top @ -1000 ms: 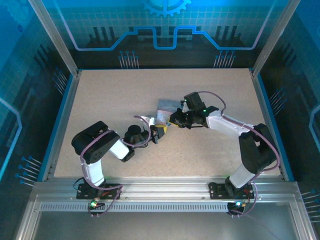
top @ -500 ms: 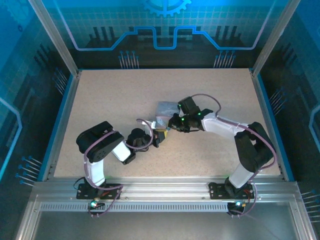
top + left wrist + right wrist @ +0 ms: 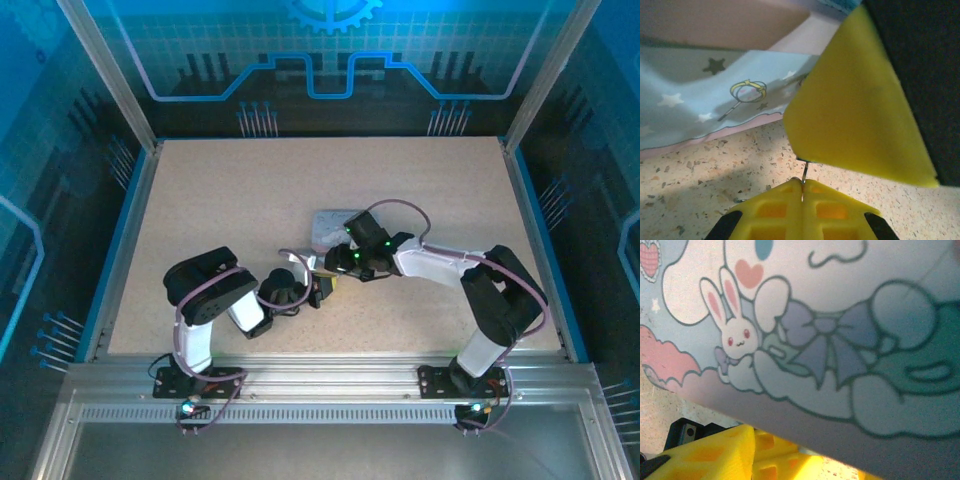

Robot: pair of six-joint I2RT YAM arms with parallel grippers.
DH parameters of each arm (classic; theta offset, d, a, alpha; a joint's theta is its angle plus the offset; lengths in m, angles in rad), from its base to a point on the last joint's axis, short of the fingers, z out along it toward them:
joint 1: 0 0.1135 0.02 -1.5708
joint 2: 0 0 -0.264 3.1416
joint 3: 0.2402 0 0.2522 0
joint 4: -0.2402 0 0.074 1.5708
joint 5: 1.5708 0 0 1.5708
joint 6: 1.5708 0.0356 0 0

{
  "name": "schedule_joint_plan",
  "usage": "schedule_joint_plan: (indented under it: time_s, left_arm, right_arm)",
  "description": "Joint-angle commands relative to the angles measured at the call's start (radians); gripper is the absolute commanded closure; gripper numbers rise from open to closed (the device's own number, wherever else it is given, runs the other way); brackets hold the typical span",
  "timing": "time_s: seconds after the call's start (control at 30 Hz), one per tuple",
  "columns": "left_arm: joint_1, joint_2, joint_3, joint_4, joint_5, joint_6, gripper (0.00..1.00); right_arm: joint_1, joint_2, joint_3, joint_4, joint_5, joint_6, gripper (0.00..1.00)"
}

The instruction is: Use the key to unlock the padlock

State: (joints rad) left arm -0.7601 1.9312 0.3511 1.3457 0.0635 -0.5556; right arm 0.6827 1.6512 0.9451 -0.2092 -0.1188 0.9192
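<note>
Just in front of the tin, on its near side, my left claw has its yellow fingers pressed together on the key. The key is a thin metal sliver standing up out of the seam between the fingertips. Its tip reaches the lower edge of a broad yellow pad on my right claw, which sits over it. I cannot tell whether the two touch.

From above, both claws meet nose to nose at the tin's near edge, the left claw slightly farther from the tin than the right, with both low over the speckled worktop. My right claw is partly open, though I can pick out just the one pad and cannot tell whether the claw is moving.

From my right wrist the tin's lid lies very close, with a white rabbit and a bow drawn on it. Yellow ribbed fingers sit below its edge.
</note>
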Motion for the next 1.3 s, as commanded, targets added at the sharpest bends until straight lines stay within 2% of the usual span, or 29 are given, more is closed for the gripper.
schedule_joint_plan:
  time_s: [0.0, 0.23, 0.4, 0.8, 1.0, 1.17, 1.27]
  left_arm:
    - [-0.011, 0.020, -0.014, 0.055, -0.018, -0.040, 1.00]
    - [-0.010, 0.035, -0.013, 0.055, -0.007, -0.094, 1.00]
    - [-0.009, 0.032, -0.011, 0.055, 0.007, -0.132, 1.00]
    - [-0.008, 0.013, -0.019, 0.055, 0.039, -0.198, 1.00]
    - [-0.008, 0.002, -0.017, 0.054, 0.057, -0.223, 1.00]
    - [-0.008, -0.004, -0.012, 0.055, 0.071, -0.253, 1.00]
    - [-0.006, -0.011, -0.011, 0.055, 0.081, -0.271, 1.00]
  right_arm:
    - [0.024, -0.054, -0.031, 0.027, -0.011, -0.002, 0.40]
    - [0.021, -0.139, -0.098, 0.057, 0.015, -0.004, 0.30]
    - [0.017, -0.173, -0.158, 0.119, 0.028, 0.014, 0.29]
    - [-0.021, -0.258, -0.439, 0.497, 0.045, 0.207, 0.50]
    - [-0.026, -0.203, -0.453, 0.625, 0.007, 0.246, 0.51]
    - [-0.031, -0.134, -0.440, 0.702, -0.019, 0.295, 0.62]
    - [-0.032, -0.091, -0.433, 0.740, -0.033, 0.327, 0.62]
